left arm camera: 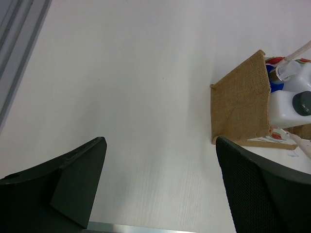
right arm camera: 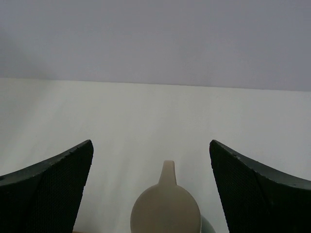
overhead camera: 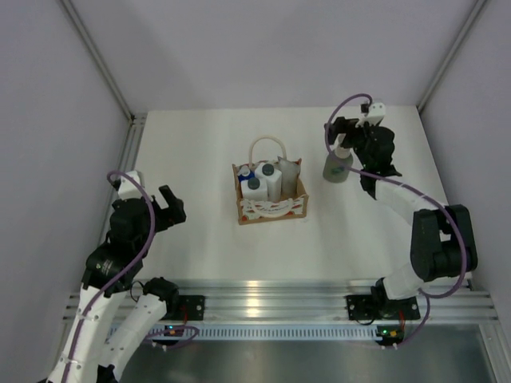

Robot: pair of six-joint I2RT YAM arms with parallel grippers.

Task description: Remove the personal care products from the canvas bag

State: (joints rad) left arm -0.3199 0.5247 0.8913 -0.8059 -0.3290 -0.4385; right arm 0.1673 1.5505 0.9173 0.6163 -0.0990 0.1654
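Now, L gripper (overhead camera: 172, 206): nearest item. Jaws wide apart, nothing betw. them. Hangs over bare desk (overhead camera: 200, 255), well L of the bag. In L wrist view this gripper (left arm camera: 160, 141) frames desk surface only.
Canvas bag (overhead camera: 271, 209): upright, mid-desk, betw. the 2 arms. Red/white pattern on near face. Cream handle loop (overhead camera: 267, 144) arcs over far side. L wrist view shows bag's plain tan side (left arm camera: 242, 97).
White bottles: 2, dark caps, upright inside bag. One nearer (overhead camera: 254, 188), one just behind it (overhead camera: 267, 171). Touching or not, can't tell.
Blue top (overhead camera: 245, 171): inside bag, L-rear corner. Body below it hidden.
Greyish shape (overhead camera: 288, 169): R-rear of bag, can't ID.
Grey-green pump bottle (overhead camera: 336, 166): out of bag, upright on desk, R of bag and apart from it.
R gripper (overhead camera: 342, 142): farthest. Jaws spread wide, directly over pump bottle. In R wrist view this gripper (right arm camera: 150, 143) has beige pump top (right arm camera: 166, 208) low betw. fingers, gap both sides, no contact seen.
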